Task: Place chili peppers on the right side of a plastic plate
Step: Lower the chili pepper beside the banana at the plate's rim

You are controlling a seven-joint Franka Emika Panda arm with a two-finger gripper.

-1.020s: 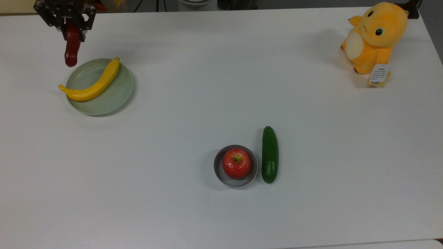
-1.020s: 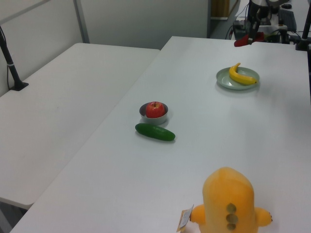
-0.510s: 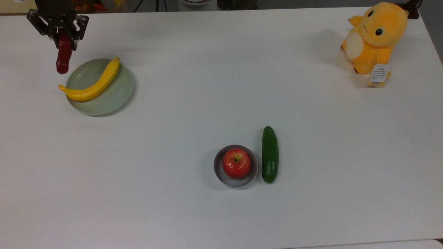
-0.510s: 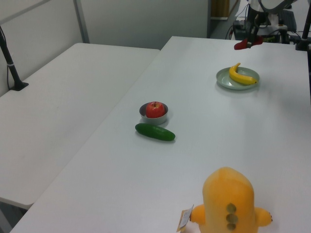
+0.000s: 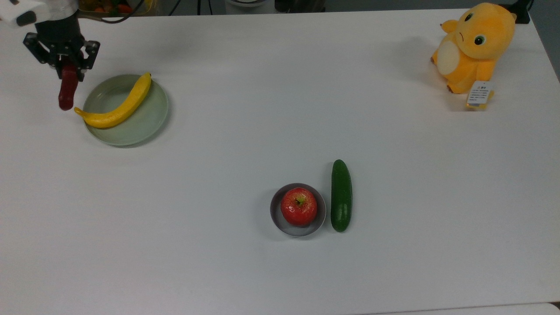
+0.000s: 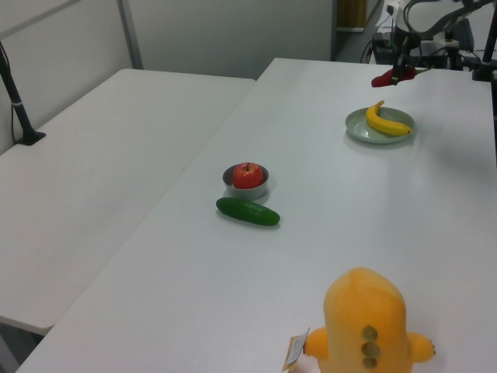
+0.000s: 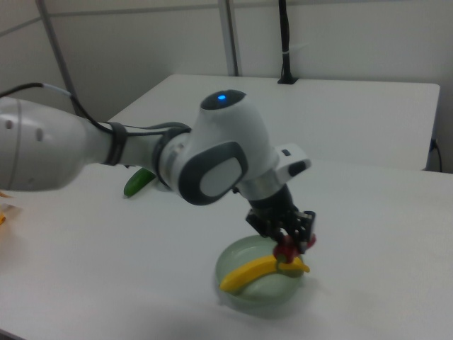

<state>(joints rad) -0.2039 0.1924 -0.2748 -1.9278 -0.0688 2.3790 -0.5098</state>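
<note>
The gripper (image 5: 65, 70) is up in the far left corner of the top view, clamped on the stem end of the chili pepper (image 5: 67, 92), which hangs down from it with its dark red tip pointing toward the top view's bottom. The tip sits just off the plastic plate (image 5: 148, 116), on the top view's left of the rim, close to the thin end of the banana (image 5: 118, 106). That banana lies diagonally across the plate, poking out over its edge. In the left view the pepper (image 6: 386, 77) is raised above the surface (image 6: 326, 233), beyond the plate (image 6: 359, 127). Moving right across the top view: mid-surface, a grey bowl (image 5: 276, 214) holds a red apple (image 5: 299, 206), and a dark green cucumber (image 5: 341, 195) lies just beside the bowl. Far right, at the back corner, a yellow plush toy (image 5: 474, 46) sits with a paper tag (image 5: 479, 92) at its feet.
</note>
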